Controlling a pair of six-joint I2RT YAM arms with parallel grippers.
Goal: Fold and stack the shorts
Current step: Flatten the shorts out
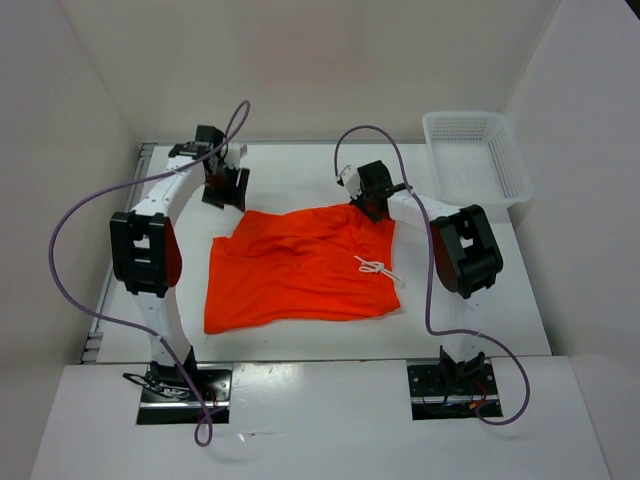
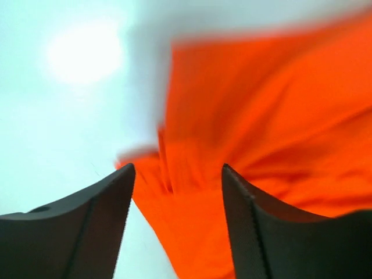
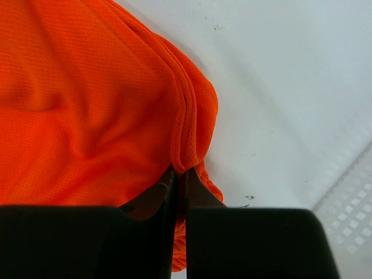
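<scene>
The shorts (image 1: 300,270) are spread on the table (image 1: 300,175) between the arms, with the drawstring (image 1: 378,267) lying on top. Their far right corner is clamped between the closed fingers of the right gripper (image 3: 181,174). The left gripper (image 2: 177,174) is held wide open over the far left corner, with nothing gripped. The white mesh basket (image 1: 516,160) is set at the far right, and the shorts lie outside it.
</scene>
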